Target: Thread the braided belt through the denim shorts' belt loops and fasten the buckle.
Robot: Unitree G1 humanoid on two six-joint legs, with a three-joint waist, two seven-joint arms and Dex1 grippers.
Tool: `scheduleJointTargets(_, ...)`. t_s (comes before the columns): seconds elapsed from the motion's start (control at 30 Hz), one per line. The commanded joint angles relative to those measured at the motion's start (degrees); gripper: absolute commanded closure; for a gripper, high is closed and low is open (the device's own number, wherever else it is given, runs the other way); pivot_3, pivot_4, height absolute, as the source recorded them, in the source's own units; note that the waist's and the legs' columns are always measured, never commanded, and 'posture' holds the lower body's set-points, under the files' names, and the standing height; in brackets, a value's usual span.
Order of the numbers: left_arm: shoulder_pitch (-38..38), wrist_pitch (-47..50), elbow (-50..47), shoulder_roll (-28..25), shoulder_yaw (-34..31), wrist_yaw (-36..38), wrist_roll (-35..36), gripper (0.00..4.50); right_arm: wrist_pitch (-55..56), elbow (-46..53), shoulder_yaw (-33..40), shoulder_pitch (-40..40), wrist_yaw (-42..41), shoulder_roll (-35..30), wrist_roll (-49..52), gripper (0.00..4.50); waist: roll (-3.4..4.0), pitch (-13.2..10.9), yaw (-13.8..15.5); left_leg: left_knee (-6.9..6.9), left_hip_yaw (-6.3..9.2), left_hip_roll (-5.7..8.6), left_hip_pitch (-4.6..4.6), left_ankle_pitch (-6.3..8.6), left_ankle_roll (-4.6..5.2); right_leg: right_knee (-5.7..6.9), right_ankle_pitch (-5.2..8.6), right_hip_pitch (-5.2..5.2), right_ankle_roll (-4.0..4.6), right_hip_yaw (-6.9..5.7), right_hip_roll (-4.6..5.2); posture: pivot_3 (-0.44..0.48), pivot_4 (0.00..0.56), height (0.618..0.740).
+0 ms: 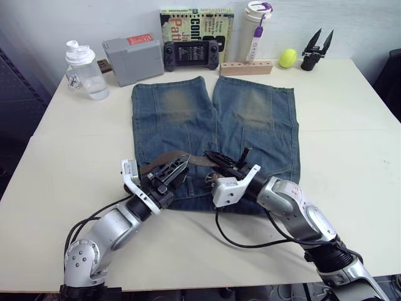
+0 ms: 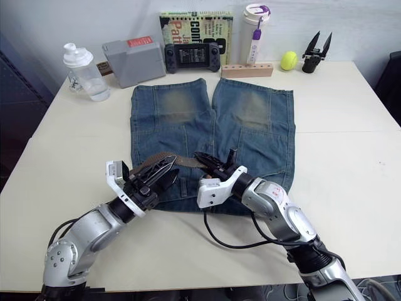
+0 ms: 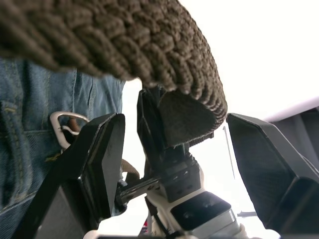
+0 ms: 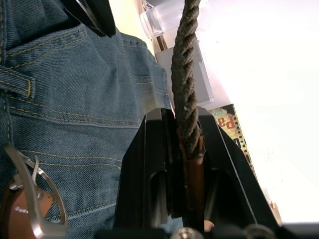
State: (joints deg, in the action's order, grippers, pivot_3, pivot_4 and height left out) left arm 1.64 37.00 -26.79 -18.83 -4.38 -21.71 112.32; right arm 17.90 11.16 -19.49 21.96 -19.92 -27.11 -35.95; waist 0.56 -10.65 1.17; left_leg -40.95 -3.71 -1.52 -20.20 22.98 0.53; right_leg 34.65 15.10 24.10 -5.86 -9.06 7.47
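Two tools on one strap here. The denim shorts [image 1: 213, 141] lie flat mid-bench, legs toward the far edge and waistband toward the near edge. The braided belt [image 1: 182, 158] runs across the waistband area, lifted a little off the denim between the two tools. Right tool [image 1: 214, 158] has its fingers closed tight on the belt; the wrist view shows the braid clamped edge-on between them. Left tool [image 1: 170, 170] looks spread wide, with a middle stretch of the belt just passing by it and no squeeze on it as far as I can tell. The buckle [image 4: 30, 196] sits on the denim near the right tool.

My take: that braid is soft and floppy, light, and grippy rather than slick, so it'll sag anywhere it isn't supported. I'd pinch close to the free tip so it stays stiff enough to poke under a loop [image 4: 15, 82].
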Motion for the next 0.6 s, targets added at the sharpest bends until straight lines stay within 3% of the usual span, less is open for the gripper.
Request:
scheduleJointTargets(0.03,0.6,-0.8,-1.6,0.7,0.0,-1.0,0.7,1.44,1.1,2.1,0.4,-0.1,0.1,0.2,0.6,4.5,0.0,0.0,0.0,0.0,0.0,0.0,0.0,0.0,0.0,0.0,0.0,0.0,0.0,0.0,0.0,0.0,0.15,0.726)
scheduleJointTargets(0.1,0.8,-1.1,-1.1,1.1,-0.1,-1.3,0.7,1.95,1.3,2.3,0.5,-0.3,0.0,0.2,0.7,4.5,0.0,0.0,0.0,0.0,0.0,0.0,0.0,0.0,0.0,0.0,0.0,0.0,0.0,0.0,0.0,0.0,0.15,0.726)
scheduleJointTargets(0.3,1.2,-1.3,0.0,1.8,-0.2,-2.0,0.7,4.39,1.4,2.8,0.7,-0.6,-0.1,0.2,0.9,4.5,0.0,0.0,0.0,0.0,0.0,0.0,0.0,0.0,0.0,-0.01,0.0,0.0,0.0,0.0,0.0,0.0,0.15,0.726)
scheduleJointTargets(0.57,1.6,-1.0,0.4,2.4,-0.5,-1.7,0.7,4.39,0.6,3.0,1.6,-0.6,-0.3,0.6,2.1,4.5,0.0,0.0,0.0,0.0,0.0,0.0,0.0,0.0,0.0,-0.02,0.0,0.0,0.0,0.0,0.0,0.0,0.15,0.726)
scheduleJointTargets(0.6,1.6,-0.9,0.4,2.5,-0.6,-1.5,0.7,4.47,0.5,3.1,1.8,-0.6,-0.4,0.7,2.7,4.01,0.0,0.0,0.0,0.0,0.0,0.0,0.0,0.0,0.0,-0.02,0.0,0.0,0.0,0.0,0.0,0.0,0.15,0.726)
